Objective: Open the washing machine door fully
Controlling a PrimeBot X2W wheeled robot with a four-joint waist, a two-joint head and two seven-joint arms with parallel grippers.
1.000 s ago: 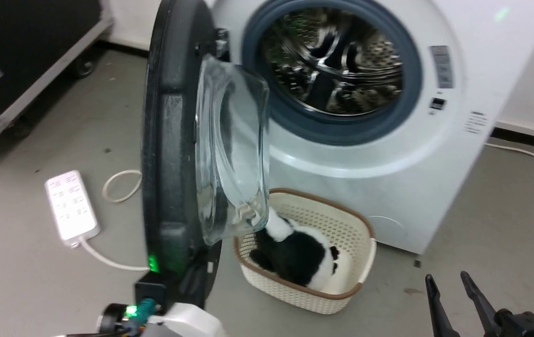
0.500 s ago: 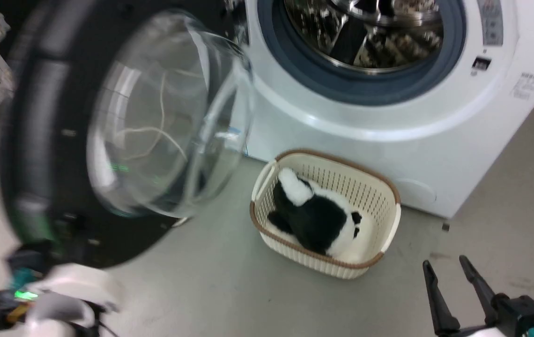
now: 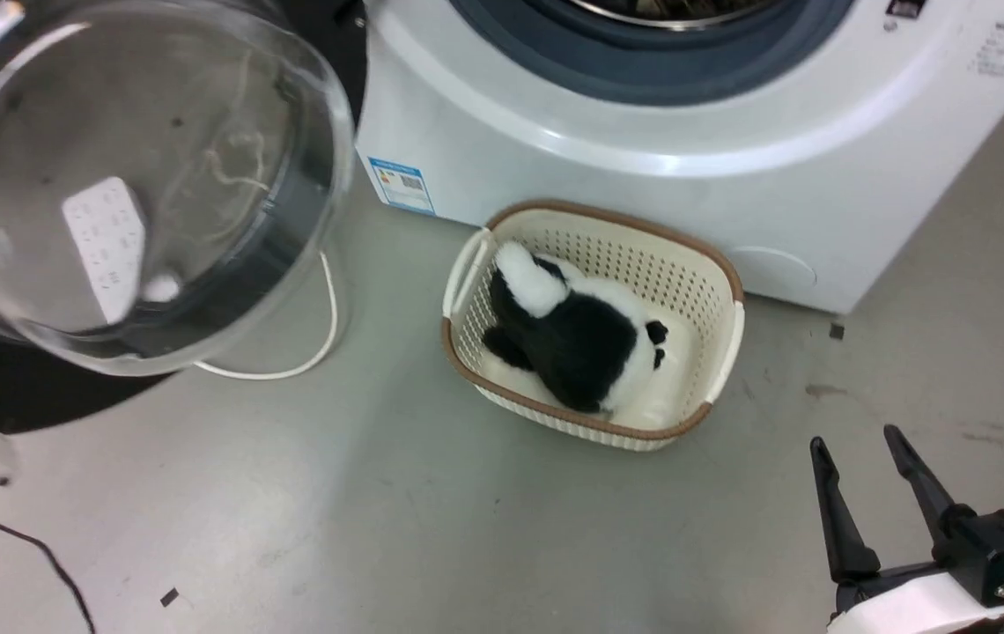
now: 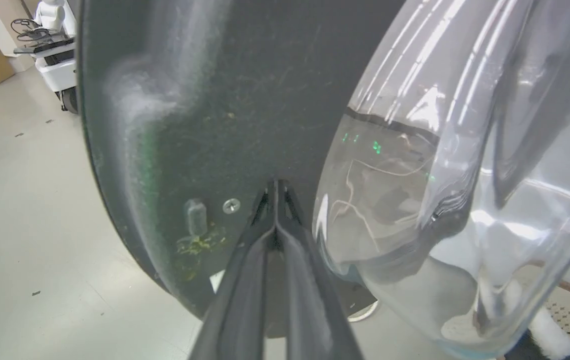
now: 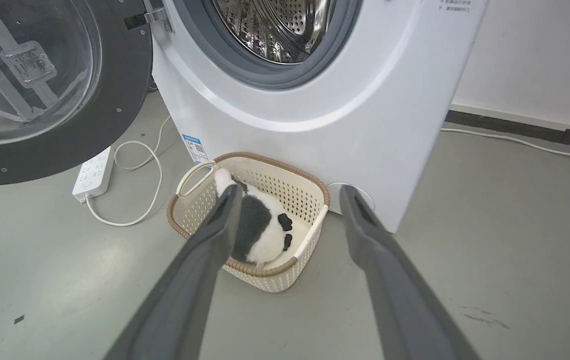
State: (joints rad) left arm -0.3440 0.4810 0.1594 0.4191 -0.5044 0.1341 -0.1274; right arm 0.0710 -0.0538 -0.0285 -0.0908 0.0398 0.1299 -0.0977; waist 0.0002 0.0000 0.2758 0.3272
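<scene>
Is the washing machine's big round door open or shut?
Open. The washing machine door stands out to the side of the washing machine, and the steel drum is uncovered.

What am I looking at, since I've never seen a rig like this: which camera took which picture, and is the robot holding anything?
This is a wheeled, two-armed robot opening a washing machine door. The head view looks down from the robot's head. It shows the white washing machine at the top, with the door swung wide at the left and its clear glass bowl bulging toward the camera. On the floor stands a cream basket with a black-and-white plush toy in it. A white power strip lies near the door. The left wrist view looks along the left end effector. Its two fingers are shut together and hold nothing, with their tips at the door's black inner rim. The right wrist view looks along the right end effector, which is open and empty, with the basket beyond it.
</scene>
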